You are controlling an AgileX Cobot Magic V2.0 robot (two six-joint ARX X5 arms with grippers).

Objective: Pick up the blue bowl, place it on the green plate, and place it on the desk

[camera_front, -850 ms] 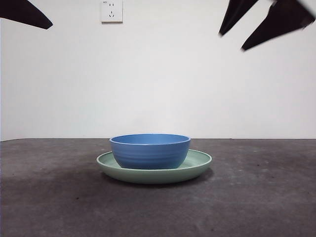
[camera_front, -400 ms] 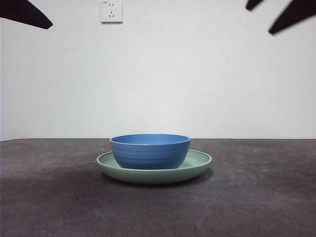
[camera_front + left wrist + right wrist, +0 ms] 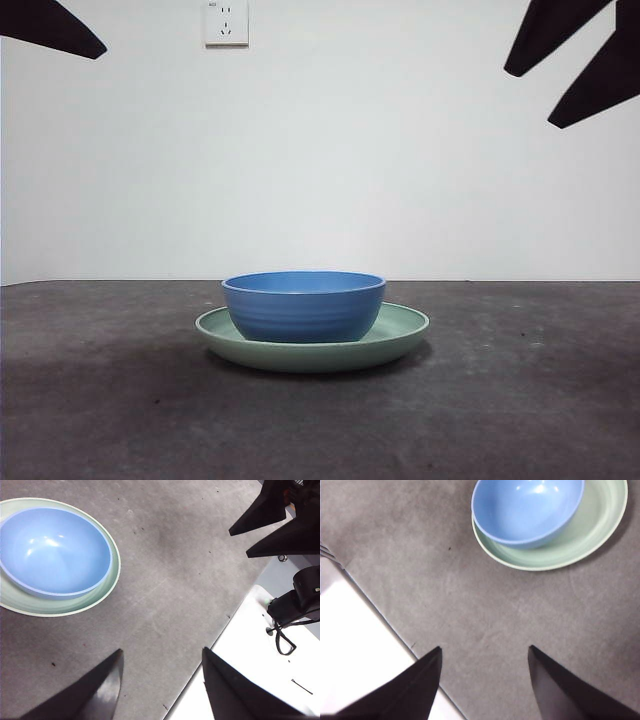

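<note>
The blue bowl [image 3: 304, 305] sits upright inside the green plate [image 3: 400, 330], which rests on the dark desk [image 3: 520, 400]. Both also show in the left wrist view, bowl [image 3: 52, 550] and plate [image 3: 114, 575], and in the right wrist view, bowl [image 3: 527, 510] and plate [image 3: 600, 525]. My right gripper [image 3: 565, 70] hangs open and empty high at the top right, well above and apart from the bowl; its jaws [image 3: 485, 652] stand wide over bare desk. My left gripper [image 3: 162, 655] is open and empty, shown only as a black tip [image 3: 50, 28] at the top left.
A white wall with a power socket [image 3: 226, 22] stands behind the desk. The desk's edge and a white surface with a black cable [image 3: 282, 635] lie beside the left gripper. A white surface [image 3: 355, 645] borders the desk near the right gripper.
The right gripper rose toward the top right corner, then came down slightly and shows larger now. The bowl, the plate and the left arm have not moved.
</note>
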